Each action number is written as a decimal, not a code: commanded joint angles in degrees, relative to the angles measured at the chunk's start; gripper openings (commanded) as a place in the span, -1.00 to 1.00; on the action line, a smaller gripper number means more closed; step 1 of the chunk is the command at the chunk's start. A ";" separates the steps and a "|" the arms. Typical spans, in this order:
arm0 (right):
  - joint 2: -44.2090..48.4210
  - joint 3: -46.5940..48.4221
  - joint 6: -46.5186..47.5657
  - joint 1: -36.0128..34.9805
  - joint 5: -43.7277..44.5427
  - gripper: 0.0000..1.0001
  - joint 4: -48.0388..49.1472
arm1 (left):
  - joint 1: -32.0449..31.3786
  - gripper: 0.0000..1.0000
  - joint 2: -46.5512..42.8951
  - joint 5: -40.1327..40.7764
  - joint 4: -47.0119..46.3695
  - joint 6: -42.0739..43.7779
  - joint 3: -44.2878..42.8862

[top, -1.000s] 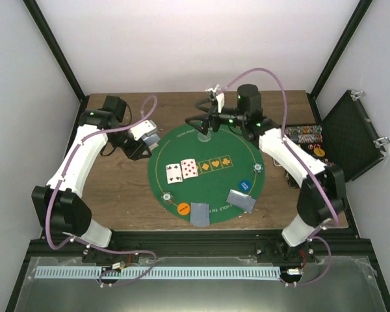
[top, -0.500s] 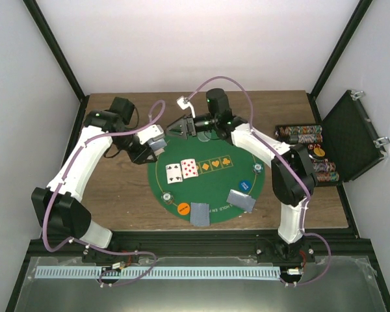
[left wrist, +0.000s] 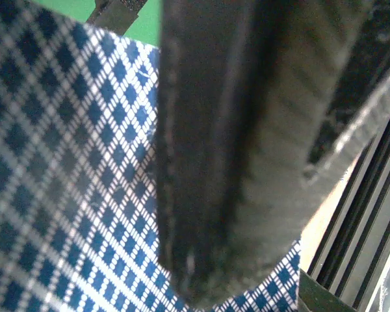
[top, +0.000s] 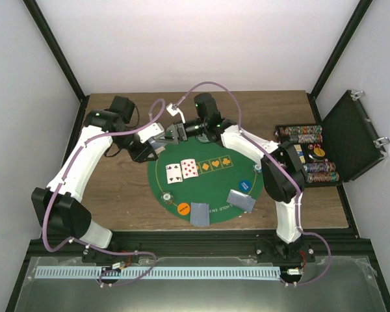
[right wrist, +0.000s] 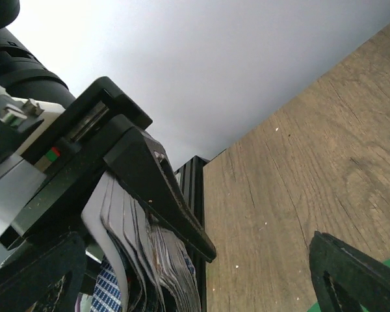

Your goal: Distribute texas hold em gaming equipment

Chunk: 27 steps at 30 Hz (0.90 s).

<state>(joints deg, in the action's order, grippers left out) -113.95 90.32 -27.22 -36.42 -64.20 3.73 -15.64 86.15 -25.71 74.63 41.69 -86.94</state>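
My left gripper (top: 153, 144) is at the far left edge of the green mat (top: 214, 185), shut on a deck of cards. In the left wrist view its black finger (left wrist: 247, 130) lies over a blue-diamond card back (left wrist: 65, 162). My right gripper (top: 171, 133) has reached across and sits right by the deck, jaws wide open. In the right wrist view the fanned deck (right wrist: 149, 260) sits clamped under the left finger (right wrist: 156, 188). Two face-up cards (top: 182, 170) and two grey-backed pairs (top: 199, 214) (top: 241, 201) lie on the mat. So do an orange disc (top: 183, 208), a blue disc (top: 246, 186) and clear-grey discs (top: 165, 195) (top: 257, 168).
An open black case (top: 351, 133) stands at the right edge with rows of poker chips (top: 304, 134) (top: 322, 172) inside it. Bare wooden table (top: 117, 195) lies left of the mat. The right arm spans the mat's far edge.
The right arm has swung left along the mat's far edge until its gripper is beside the left gripper. The left gripper has shifted slightly right with the deck.
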 commanded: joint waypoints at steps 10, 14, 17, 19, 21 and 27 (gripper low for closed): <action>1.82 1.79 5.58 -0.25 8.03 0.38 -9.34 | -0.29 -0.19 0.50 0.24 -1.72 -0.43 -1.22; 3.37 1.61 7.27 0.27 10.02 0.21 -11.47 | -0.20 -0.18 0.68 0.79 -1.85 -0.56 -1.05; 4.26 1.70 8.37 0.55 10.86 0.10 -12.86 | -0.19 -0.18 0.69 1.01 -1.94 -0.56 -0.98; 4.70 1.78 9.16 0.52 11.22 -0.02 -13.68 | -0.18 -0.18 0.64 1.01 -1.94 -0.52 -0.79; 5.03 2.17 9.99 0.49 11.33 -0.14 -14.55 | -0.16 -0.18 0.60 1.13 -1.99 -0.47 -0.69; 6.17 3.22 11.47 0.56 11.89 -0.36 -16.60 | -0.18 -0.19 0.51 1.34 -2.11 -0.47 -0.35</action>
<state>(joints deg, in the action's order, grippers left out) -110.04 90.59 -17.78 -36.14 -54.24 -9.61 -15.68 87.15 -23.33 73.10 40.88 -87.02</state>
